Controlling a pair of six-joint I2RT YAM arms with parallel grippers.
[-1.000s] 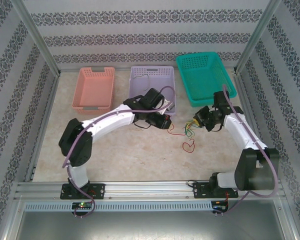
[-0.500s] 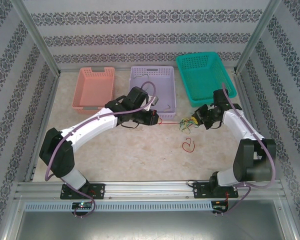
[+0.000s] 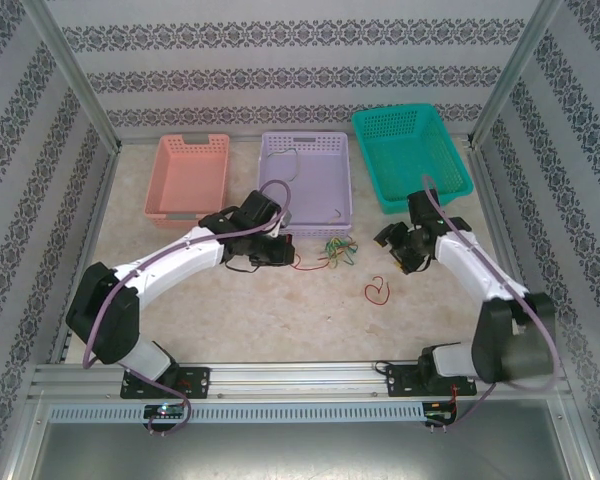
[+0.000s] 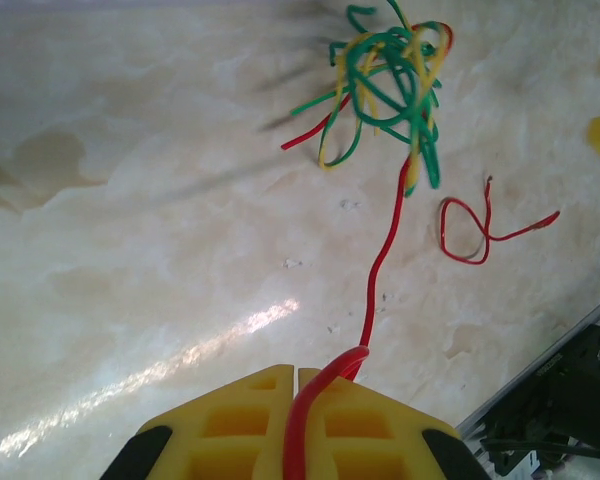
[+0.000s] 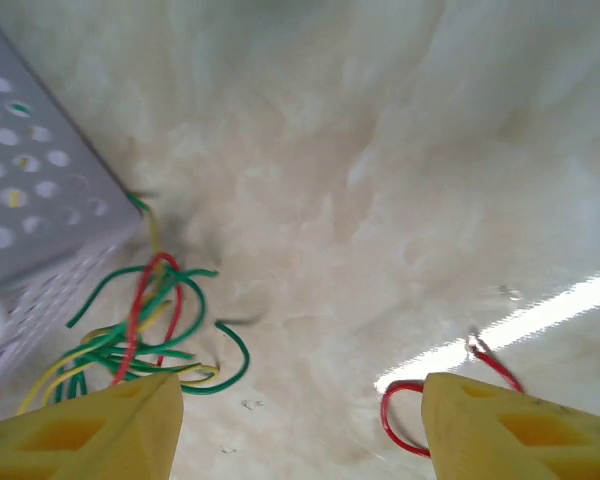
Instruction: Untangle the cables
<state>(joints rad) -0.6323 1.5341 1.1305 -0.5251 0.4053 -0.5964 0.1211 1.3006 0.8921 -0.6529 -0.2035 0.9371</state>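
The cables (image 3: 335,250) form a small red, yellow and green tangle on the table just in front of the lavender basket (image 3: 305,170). A red cable (image 4: 380,260) runs from the tangle (image 4: 390,80) down into my left gripper (image 4: 298,375), which is shut on it. That gripper (image 3: 283,256) sits left of the tangle. My right gripper (image 5: 300,400) is open and holds nothing, with the tangle (image 5: 130,330) by its left finger. It (image 3: 392,248) hovers to the right of the tangle. A separate red cable (image 3: 378,292) lies looped nearer the front.
A pink basket (image 3: 188,175), the lavender basket and a teal basket (image 3: 410,155) stand in a row at the back. The lavender basket's wall (image 5: 30,200) is close to my right gripper's left side. Metal frame posts and patterned walls enclose the table.
My right gripper has opened and let go of the tangle. My left gripper has pulled the red cable leftward, dragging the tangle left to the front of the lavender basket.
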